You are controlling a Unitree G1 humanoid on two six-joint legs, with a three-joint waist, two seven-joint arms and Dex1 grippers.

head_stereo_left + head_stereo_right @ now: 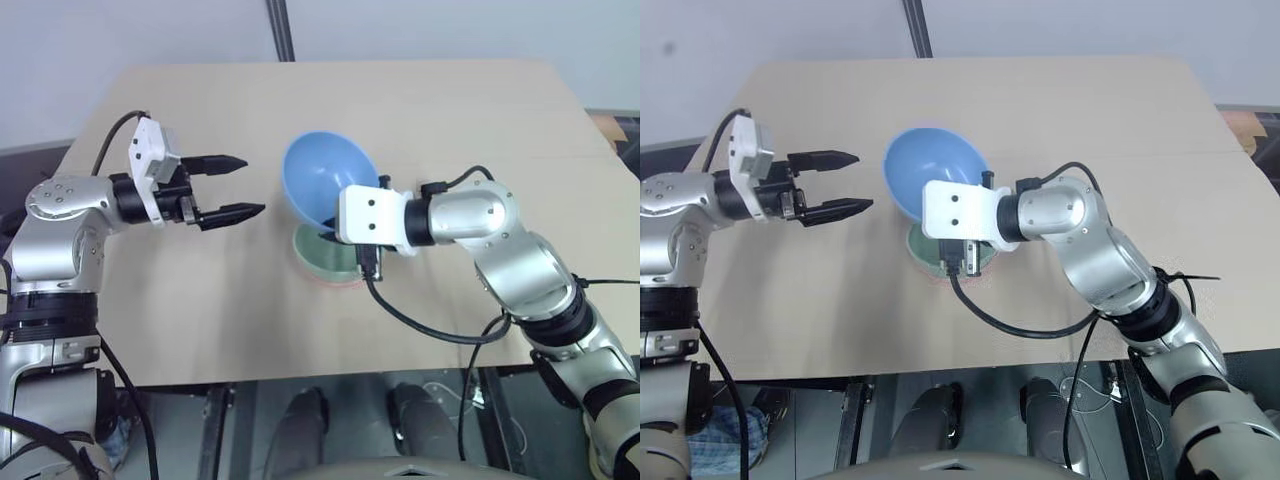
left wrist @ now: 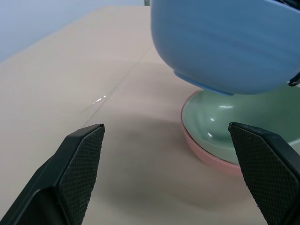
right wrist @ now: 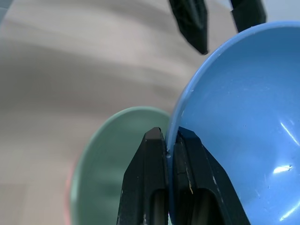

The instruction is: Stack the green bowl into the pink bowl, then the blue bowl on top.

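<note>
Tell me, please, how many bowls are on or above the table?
3. The pink bowl sits on the table, the green bowl is nested inside it, and the blue bowl is held tilted above them by the right hand.

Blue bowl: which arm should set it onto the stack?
Right. Its pincer is already shut on the blue bowl's rim, tilted just above the green bowl nested in the pink bowl. The left pincer is open, beside the stack.
</note>
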